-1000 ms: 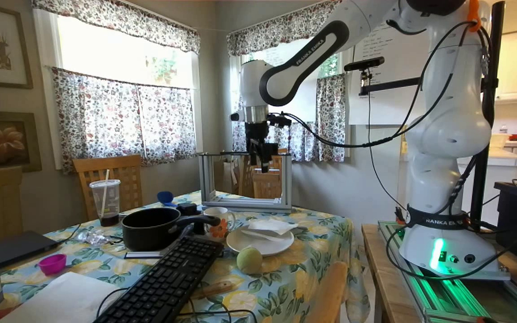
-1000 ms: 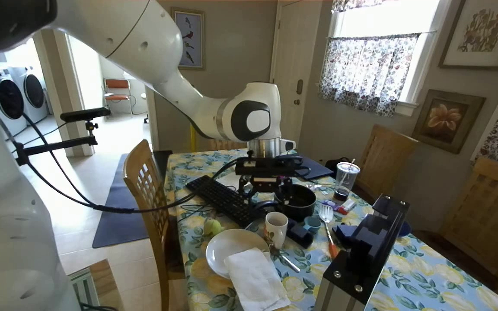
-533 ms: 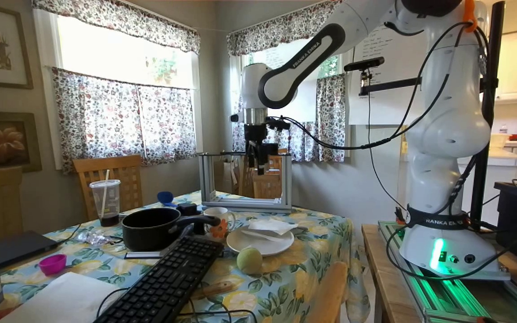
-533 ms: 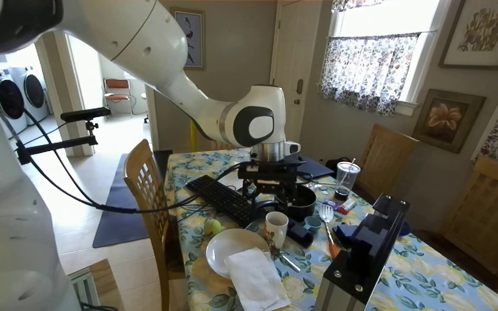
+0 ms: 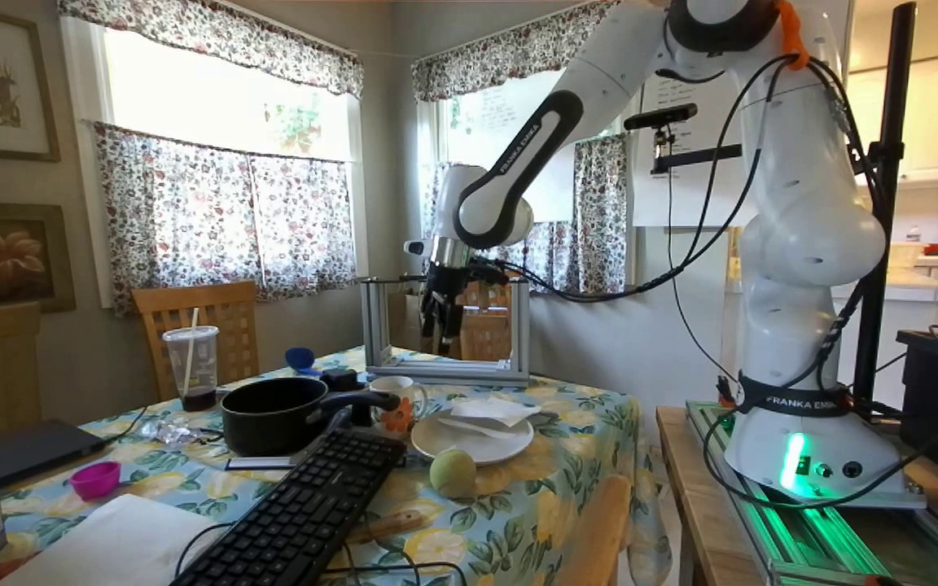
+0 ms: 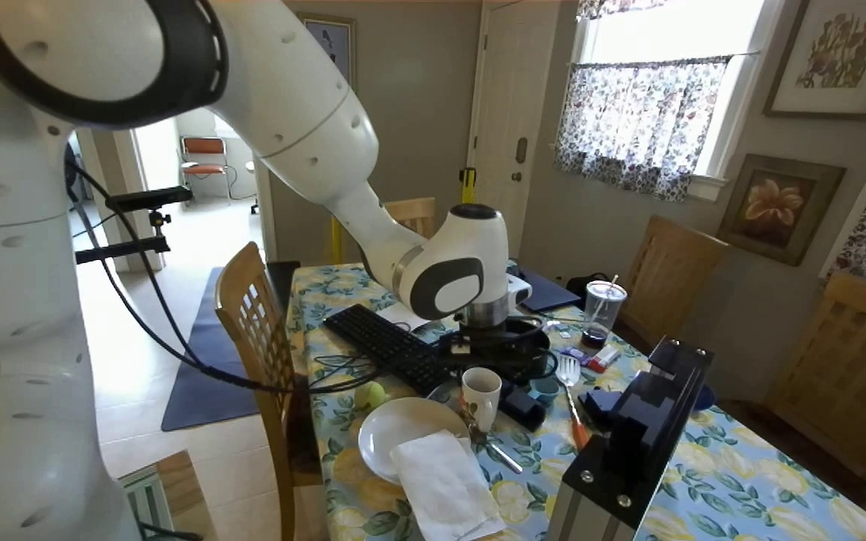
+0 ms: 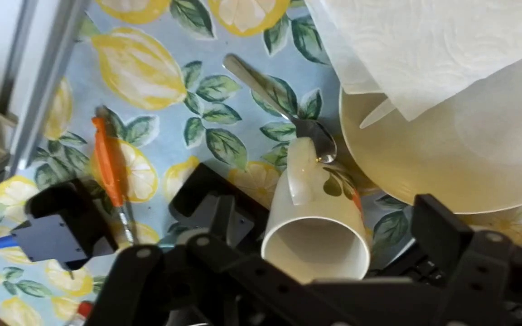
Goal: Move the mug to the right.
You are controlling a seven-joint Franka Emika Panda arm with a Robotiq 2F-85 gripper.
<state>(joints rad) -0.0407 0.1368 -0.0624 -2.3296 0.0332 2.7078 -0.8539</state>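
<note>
The mug is white with an orange flower and green leaves. It stands upright on the table in both exterior views (image 5: 396, 407) (image 6: 480, 402), between the black pot and the plate. In the wrist view the mug (image 7: 324, 203) shows its open rim, with its handle toward the top. My gripper (image 7: 331, 217) is open and empty, with a fingertip on either side of the mug's rim in that view. In an exterior view the gripper (image 5: 440, 342) is tilted and above the mug, apart from it. In an exterior view the fingers are hidden behind the wrist hardware (image 6: 489, 349).
A plate (image 7: 424, 181) with a paper towel (image 7: 433, 50) lies beside the mug, and a spoon (image 7: 261, 86) touches or nearly touches its handle. A black pot (image 5: 261, 427), keyboard (image 5: 306, 496), dark block (image 6: 522, 408), orange-handled fork (image 6: 570, 379) and metal frame (image 5: 375, 325) are nearby.
The arm has come down and my gripper has tilted, its fingers now lower, nearer the mug's height. The mug and other table things have not moved.
</note>
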